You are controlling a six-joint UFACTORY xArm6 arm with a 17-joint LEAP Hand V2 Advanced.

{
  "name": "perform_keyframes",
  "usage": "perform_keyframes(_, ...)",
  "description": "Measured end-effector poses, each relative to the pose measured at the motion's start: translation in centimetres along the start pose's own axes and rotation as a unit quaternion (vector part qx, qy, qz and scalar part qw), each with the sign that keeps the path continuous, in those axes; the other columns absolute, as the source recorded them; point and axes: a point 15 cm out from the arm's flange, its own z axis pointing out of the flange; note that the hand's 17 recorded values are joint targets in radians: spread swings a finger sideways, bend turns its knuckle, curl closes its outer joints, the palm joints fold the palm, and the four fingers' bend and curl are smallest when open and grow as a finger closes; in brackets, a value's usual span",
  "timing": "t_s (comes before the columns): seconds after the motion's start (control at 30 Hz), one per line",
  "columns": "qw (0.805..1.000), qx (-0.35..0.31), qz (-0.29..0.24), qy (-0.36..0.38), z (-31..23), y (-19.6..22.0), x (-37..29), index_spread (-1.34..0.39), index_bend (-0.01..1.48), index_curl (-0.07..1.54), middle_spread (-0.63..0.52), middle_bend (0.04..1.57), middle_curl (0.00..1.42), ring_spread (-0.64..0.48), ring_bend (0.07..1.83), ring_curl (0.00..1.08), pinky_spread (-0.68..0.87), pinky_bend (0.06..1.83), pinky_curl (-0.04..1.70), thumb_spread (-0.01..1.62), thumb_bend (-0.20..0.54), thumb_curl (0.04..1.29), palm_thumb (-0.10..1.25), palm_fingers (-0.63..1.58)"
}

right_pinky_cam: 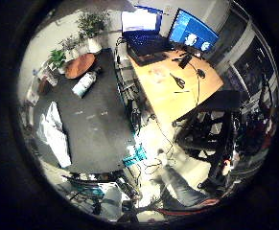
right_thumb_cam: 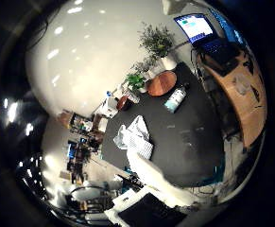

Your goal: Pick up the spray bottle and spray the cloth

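Observation:
The spray bottle [right_thumb_cam: 176, 98], white with a teal part, rests on a dark table top [right_thumb_cam: 189, 142] near its far end. It also shows in the little finger side view [right_pinky_cam: 84, 84]. A crumpled white cloth [right_thumb_cam: 134, 137] lies on the same top, away from the bottle; the little finger side view shows it too [right_pinky_cam: 53, 129]. Both look small and far from the palm.
A round wooden board and potted plants [right_thumb_cam: 158, 40] stand beyond the bottle. A wooden desk [right_pinky_cam: 173, 81] carries a laptop [right_pinky_cam: 144, 43] and a monitor. Black frames [right_pinky_cam: 211, 129] stand beside the desk. A cluttered shelf [right_thumb_cam: 80, 123] is near the cloth.

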Motion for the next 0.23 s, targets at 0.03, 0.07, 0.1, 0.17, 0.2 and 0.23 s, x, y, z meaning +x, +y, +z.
perform_keyframes(0.03, 1.0, 0.002, -0.001, 0.001, -0.19, -0.03, -0.11, -0.38, 0.18, 0.32, 0.0, 0.18, 0.29, 0.27, 0.31, 0.25, 0.58, 0.78, 0.22, 0.93, -0.031, 0.36, 0.47, 0.06)
perform_keyframes(0.07, 1.0, 0.002, -0.002, 0.001, -0.26, -0.02, -0.13, -0.38, 0.18, 0.32, 0.0, 0.18, 0.29, 0.27, 0.31, 0.25, 0.58, 0.78, 0.22, 0.93, -0.03, 0.36, 0.48, 0.06)
perform_keyframes(0.1, 1.0, 0.003, -0.002, 0.003, -0.34, -0.03, -0.12, -0.38, 0.18, 0.32, 0.0, 0.18, 0.29, 0.27, 0.31, 0.25, 0.58, 0.78, 0.22, 0.93, -0.031, 0.36, 0.48, 0.06)
perform_keyframes(0.17, 1.0, 0.002, -0.003, 0.005, -0.41, 0.04, -0.09, -0.38, 0.18, 0.32, 0.0, 0.18, 0.29, 0.27, 0.31, 0.25, 0.58, 0.78, 0.22, 0.93, -0.031, 0.36, 0.48, 0.06)
perform_keyframes(0.2, 1.0, 0.002, -0.005, 0.006, -0.54, 0.04, -0.11, -0.38, 0.18, 0.32, 0.0, 0.18, 0.29, 0.27, 0.31, 0.25, 0.58, 0.77, 0.22, 0.93, -0.031, 0.36, 0.48, 0.06)
perform_keyframes(0.23, 1.0, 0.003, -0.007, 0.008, -0.65, 0.04, -0.16, -0.38, 0.18, 0.32, 0.0, 0.18, 0.29, 0.27, 0.31, 0.25, 0.58, 0.78, 0.22, 0.93, -0.031, 0.36, 0.48, 0.06)
